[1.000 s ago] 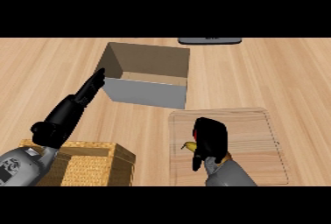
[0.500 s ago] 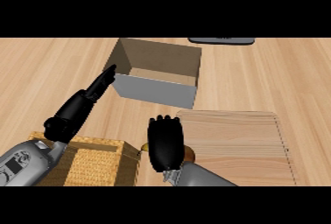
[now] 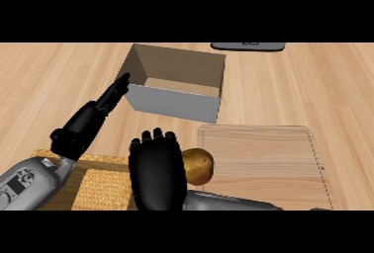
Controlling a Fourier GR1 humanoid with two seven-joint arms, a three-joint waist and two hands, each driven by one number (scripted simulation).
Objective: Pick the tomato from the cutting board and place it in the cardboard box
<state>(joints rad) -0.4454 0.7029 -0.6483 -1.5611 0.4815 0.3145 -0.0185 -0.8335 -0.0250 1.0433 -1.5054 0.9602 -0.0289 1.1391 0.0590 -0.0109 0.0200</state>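
Note:
A round yellow-brown tomato (image 3: 199, 166) shows against the right side of my right hand (image 3: 156, 170), just off the left edge of the wooden cutting board (image 3: 266, 160). That hand is seen from the back with its fingers pointing up, and it hides the tomato's left edge and most of its hold. The open cardboard box (image 3: 174, 105) stands behind it, up and slightly left. My left hand (image 3: 93, 114) stretches out with straight fingers, their tips at the box's left wall.
A woven wicker basket (image 3: 102, 184) sits at the lower left under my left forearm. A dark flat object (image 3: 248, 46) lies at the counter's far edge behind the box.
My right hand has moved left off the cutting board, carrying the tomato toward the box's front. The left hand stays by the box's left wall.

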